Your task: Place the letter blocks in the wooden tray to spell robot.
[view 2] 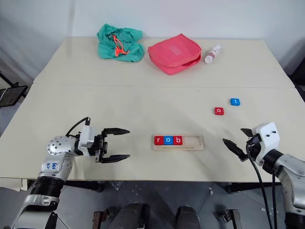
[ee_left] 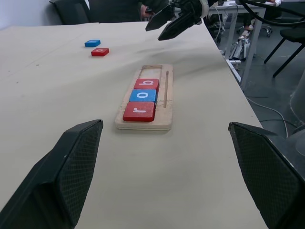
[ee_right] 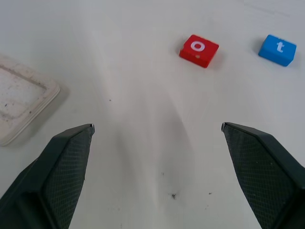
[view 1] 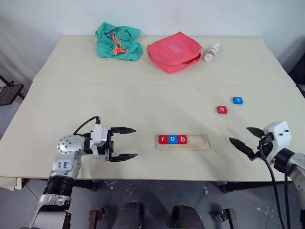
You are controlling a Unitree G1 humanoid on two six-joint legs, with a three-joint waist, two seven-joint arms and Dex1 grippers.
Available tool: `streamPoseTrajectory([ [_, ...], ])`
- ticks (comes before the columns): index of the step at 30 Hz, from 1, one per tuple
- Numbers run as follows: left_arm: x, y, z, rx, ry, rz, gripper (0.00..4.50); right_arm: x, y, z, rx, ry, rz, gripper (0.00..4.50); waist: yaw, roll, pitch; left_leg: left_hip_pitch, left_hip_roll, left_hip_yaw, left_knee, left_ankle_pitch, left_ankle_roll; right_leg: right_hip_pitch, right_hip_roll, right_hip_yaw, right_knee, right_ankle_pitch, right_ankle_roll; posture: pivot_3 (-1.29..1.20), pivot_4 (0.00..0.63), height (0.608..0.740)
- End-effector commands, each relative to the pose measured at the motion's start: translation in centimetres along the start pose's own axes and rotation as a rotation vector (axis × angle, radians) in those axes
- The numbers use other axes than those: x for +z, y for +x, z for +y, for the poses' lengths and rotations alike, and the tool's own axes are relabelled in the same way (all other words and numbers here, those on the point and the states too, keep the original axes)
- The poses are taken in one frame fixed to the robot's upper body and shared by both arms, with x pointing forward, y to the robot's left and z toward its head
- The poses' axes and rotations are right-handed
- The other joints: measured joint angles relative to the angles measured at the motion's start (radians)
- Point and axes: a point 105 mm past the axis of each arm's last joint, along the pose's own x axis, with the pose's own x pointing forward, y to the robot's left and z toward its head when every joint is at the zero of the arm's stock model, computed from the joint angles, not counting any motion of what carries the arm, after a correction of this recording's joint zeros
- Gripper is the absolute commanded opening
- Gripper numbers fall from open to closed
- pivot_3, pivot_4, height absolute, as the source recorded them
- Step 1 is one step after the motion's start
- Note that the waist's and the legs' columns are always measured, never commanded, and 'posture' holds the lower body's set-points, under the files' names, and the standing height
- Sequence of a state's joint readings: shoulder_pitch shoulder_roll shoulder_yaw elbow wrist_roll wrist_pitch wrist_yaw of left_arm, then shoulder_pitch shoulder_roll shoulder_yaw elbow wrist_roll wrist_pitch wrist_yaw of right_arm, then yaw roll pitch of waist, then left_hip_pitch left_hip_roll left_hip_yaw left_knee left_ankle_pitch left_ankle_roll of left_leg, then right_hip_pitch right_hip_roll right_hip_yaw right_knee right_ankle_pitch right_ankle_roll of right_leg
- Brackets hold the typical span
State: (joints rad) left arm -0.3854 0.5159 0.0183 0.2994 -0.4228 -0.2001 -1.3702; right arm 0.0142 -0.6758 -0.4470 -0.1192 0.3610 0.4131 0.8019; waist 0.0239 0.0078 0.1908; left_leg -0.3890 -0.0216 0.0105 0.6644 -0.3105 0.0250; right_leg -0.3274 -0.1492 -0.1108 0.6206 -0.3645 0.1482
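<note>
Tabletop (view 1: 119, 105), wooden tray (view 1: 183, 142) lengthwise left-right

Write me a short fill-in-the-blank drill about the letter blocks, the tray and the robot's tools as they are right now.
1. The wooden tray holds ____ letter blocks.
2. The blue block on the bare table shows the letter ____.
3. The loose "o" block is coloured ____.
4. The left tool and the right tool both have their jaws ____.

Missing words: three; t; red; open
</note>
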Motion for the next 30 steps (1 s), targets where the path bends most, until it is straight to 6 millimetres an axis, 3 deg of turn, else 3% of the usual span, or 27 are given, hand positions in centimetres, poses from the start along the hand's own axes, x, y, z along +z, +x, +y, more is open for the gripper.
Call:
streamPoseTrajectory([
  [1, 0.4, -0.2, 0.2, -0.004, 0.019, -0.003, 4.50, 1.3, -0.5, -0.4, -0.039, -0.018, -0.058, 4.48, 0.001, 0.000, 0.000, 0.000, 0.000, 0.000, 0.000, 0.000, 0.000, 0.000, 0.000, 0.000, 0.000, 0.000, 0.000, 0.00, 0.150, 0.740],
  [14, 0.4, -0.2, 0.2, -0.003, 0.022, -0.004, 4.50, 1.8, -0.1, -0.4, -0.051, -0.016, -0.061, 4.48, 0.000, 0.000, 0.000, 0.000, 0.000, 0.000, 0.000, 0.000, 0.000, 0.000, 0.000, 0.000, 0.000, 0.000, 0.000, 0.00, 0.150, 0.740],
  [21, 0.5, 0.0, 0.3, 0.000, 0.023, -0.009, 4.50, 3.6, 3.5, -1.4, -0.164, 0.061, -0.145, 4.48, -0.005, 0.000, 0.000, 0.001, 0.001, 0.000, 0.000, 0.000, 0.000, 0.000, 0.000, 0.000, 0.000, 0.000, 0.000, 0.00, 0.150, 0.740],
  [26, 0.6, -0.1, 0.2, 0.004, 0.025, -0.008, 4.50, 3.9, 5.7, -1.8, -0.200, 0.084, -0.166, 4.48, -0.001, 0.000, 0.000, 0.000, 0.000, 0.000, 0.000, 0.000, 0.000, 0.000, 0.000, 0.000, 0.001, 0.000, 0.000, 0.00, 0.150, 0.740],
  [30, 0.7, -0.4, 0.2, 0.021, 0.028, -0.002, 4.50, 3.9, 8.6, -2.2, -0.221, 0.102, -0.168, 4.48, -0.010, 0.000, 0.000, 0.000, 0.000, 0.000, 0.000, 0.000, 0.000, 0.000, 0.000, 0.000, 0.001, 0.000, 0.000, 0.00, 0.150, 0.740],
])
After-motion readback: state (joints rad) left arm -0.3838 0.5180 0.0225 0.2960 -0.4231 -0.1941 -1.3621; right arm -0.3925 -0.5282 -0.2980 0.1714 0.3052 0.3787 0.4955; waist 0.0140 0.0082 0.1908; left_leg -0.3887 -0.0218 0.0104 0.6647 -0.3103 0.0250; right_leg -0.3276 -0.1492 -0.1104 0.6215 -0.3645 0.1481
